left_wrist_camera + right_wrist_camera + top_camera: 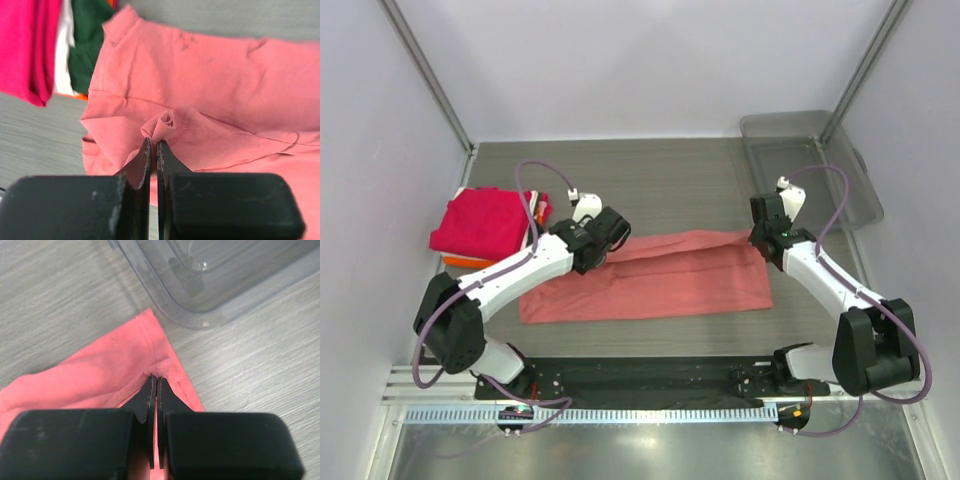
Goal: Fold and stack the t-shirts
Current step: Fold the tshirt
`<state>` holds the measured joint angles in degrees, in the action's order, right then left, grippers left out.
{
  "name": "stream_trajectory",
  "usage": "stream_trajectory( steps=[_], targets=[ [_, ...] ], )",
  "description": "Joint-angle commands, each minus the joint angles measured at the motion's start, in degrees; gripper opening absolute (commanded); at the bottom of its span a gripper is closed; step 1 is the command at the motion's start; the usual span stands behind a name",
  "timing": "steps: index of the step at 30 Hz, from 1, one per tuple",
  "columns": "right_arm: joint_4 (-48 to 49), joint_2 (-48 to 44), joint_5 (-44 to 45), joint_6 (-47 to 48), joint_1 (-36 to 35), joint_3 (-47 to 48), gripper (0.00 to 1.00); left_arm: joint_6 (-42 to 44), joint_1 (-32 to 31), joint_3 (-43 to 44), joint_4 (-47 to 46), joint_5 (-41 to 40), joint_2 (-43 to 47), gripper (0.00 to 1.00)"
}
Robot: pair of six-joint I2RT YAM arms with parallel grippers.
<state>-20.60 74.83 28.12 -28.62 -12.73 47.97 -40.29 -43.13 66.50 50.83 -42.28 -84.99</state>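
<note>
A salmon-pink t-shirt (pixel 650 280) lies spread across the middle of the table, partly folded lengthwise. My left gripper (pixel 605 245) is shut on a bunched fold of it near the left end (pixel 154 142). My right gripper (pixel 760 240) is shut on the shirt's far right corner (pixel 155 377). The pink shirt also shows in the left wrist view (pixel 210 75) and the right wrist view (pixel 100 375). A stack of folded shirts sits at the left: magenta-red on top (pixel 485 220), orange beneath (pixel 460 262), dark green in between (pixel 87 45).
A clear grey plastic bin (pixel 815 165) stands at the back right, just beyond the right gripper; its rim shows close in the right wrist view (pixel 210 290). White walls and metal posts enclose the table. The arm bases sit on a black rail at the near edge.
</note>
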Motion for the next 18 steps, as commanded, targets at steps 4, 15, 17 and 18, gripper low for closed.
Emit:
stream_trajectory(
  steps=[4,15,17,18],
  targets=[
    [6.1,-4.8,2.3,-6.9,0.1,-8.1,0.13,-7.9,-3.5,-6.5,-2.4,-0.3,0.1,0.02],
    [12.0,-14.5,4.1,-6.1,-0.2,-14.2,0.65,-11.5,-13.5,-7.5,0.8,-1.6,6.3,0.78],
    [13.3,-12.8,-2.3,-4.4,-0.8,-13.1,0.60,-10.3,-11.7,-7.2,-0.2,-0.4,8.4,0.82],
    [14.1,-11.1,-4.4,-3.8,-1.2,-12.8,0.58,-9.3,-10.7,-7.4,-1.3,0.5,9.2,0.82]
  ],
)
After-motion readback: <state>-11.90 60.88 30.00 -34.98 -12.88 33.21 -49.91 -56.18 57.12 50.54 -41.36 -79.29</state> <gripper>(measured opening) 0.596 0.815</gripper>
